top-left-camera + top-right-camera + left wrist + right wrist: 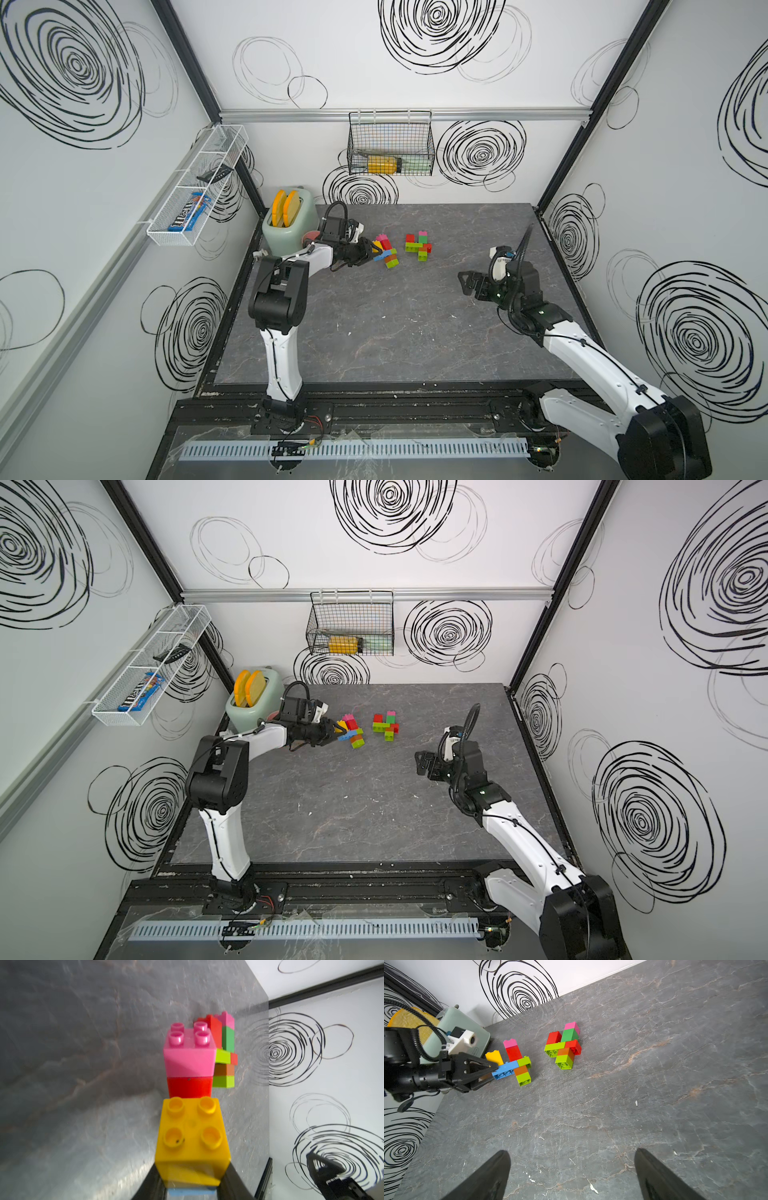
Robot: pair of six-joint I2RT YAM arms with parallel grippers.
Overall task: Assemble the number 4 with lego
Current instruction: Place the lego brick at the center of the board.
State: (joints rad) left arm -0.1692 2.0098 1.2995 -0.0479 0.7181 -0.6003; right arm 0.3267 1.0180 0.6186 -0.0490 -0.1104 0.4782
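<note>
Clamps the yellow brick (192, 1132) with the left gripper (374, 250), at the left end of a lego cluster (387, 251) on the tabletop (395, 324) above frame centre in both top views; seemingly joined to a blue brick (505, 1070). Holds the right gripper (571, 1152) spread wide and empty, right of centre. Shows a second lego cluster (419, 246) just right, apart

White arm shells (284, 365), black joints (276, 299), coiled black cable (425, 1020); left hand (494, 1073), right hand (571, 1152) black, pointed fingers (483, 1178).
</note>
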